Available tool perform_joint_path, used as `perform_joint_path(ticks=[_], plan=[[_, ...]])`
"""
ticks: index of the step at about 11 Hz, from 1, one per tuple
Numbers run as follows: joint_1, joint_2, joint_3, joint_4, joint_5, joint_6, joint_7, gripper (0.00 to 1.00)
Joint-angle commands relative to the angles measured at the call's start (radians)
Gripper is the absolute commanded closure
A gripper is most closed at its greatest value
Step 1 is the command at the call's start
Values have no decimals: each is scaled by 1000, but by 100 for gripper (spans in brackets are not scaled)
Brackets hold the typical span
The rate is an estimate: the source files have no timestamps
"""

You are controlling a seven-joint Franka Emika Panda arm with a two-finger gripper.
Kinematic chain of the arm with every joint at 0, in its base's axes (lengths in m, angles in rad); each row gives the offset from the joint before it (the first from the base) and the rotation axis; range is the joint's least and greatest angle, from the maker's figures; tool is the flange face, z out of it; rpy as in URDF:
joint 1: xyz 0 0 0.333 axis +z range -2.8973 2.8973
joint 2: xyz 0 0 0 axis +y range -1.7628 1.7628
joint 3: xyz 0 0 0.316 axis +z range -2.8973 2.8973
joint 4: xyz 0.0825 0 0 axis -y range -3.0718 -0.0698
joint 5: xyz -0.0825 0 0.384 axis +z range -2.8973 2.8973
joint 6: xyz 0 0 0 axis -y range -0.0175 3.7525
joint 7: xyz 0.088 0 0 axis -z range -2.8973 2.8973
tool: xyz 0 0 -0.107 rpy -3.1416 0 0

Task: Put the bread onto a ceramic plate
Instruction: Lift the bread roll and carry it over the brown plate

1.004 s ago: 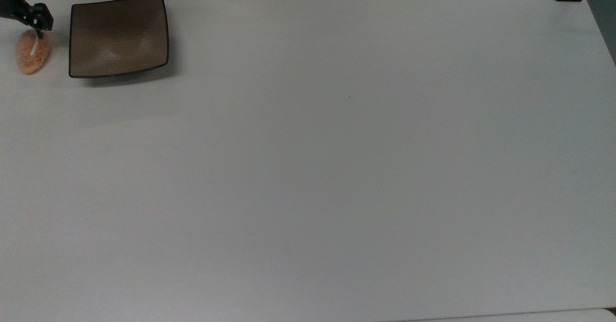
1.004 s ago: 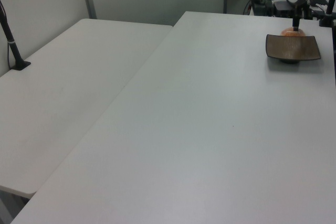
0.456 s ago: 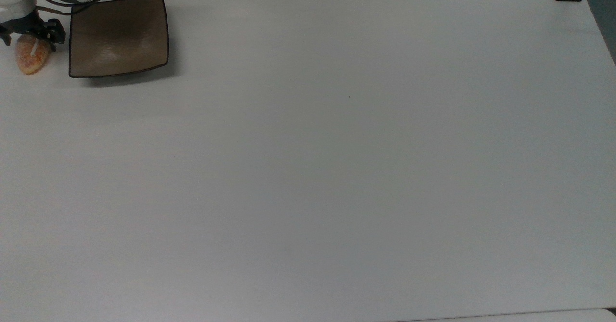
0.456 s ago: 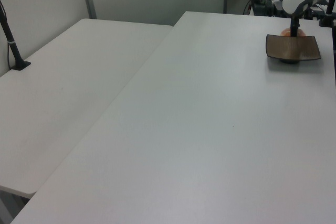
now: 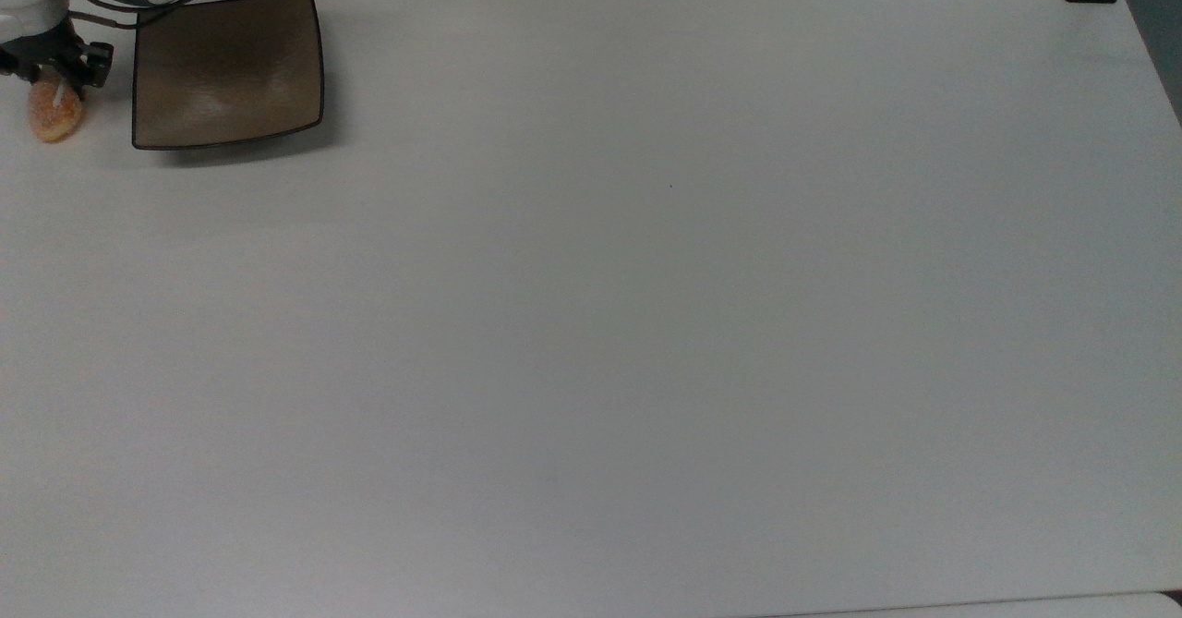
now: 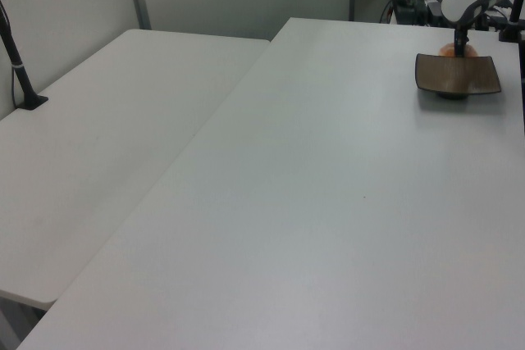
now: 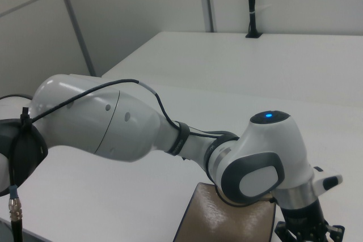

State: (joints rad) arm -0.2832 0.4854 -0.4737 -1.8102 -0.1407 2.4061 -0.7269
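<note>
the tool (image 5: 54, 71) sits over the bread's (image 5: 55, 117) far end, beside the ceramic plate (image 5: 226, 68); its grip state cannot be told.

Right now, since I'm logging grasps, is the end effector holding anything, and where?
Cannot be told. The end effector sits at the upper end of the bread in the top view, left of the ceramic plate; no grip is discernible.
</note>
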Motion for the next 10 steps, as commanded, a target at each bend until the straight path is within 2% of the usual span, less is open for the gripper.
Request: perform_joint_path(ticks=[1,3,5,6,10], plan=[[-1,-57,-5,3,77,18,-3,59],[4,-109,-5,5,160,11,-8,59],[15,-163,1,-1,200,-22,1,59],[18,-191,21,0,225,-77,3,59],[88,-304,30,-15,236,-284,14,56]])
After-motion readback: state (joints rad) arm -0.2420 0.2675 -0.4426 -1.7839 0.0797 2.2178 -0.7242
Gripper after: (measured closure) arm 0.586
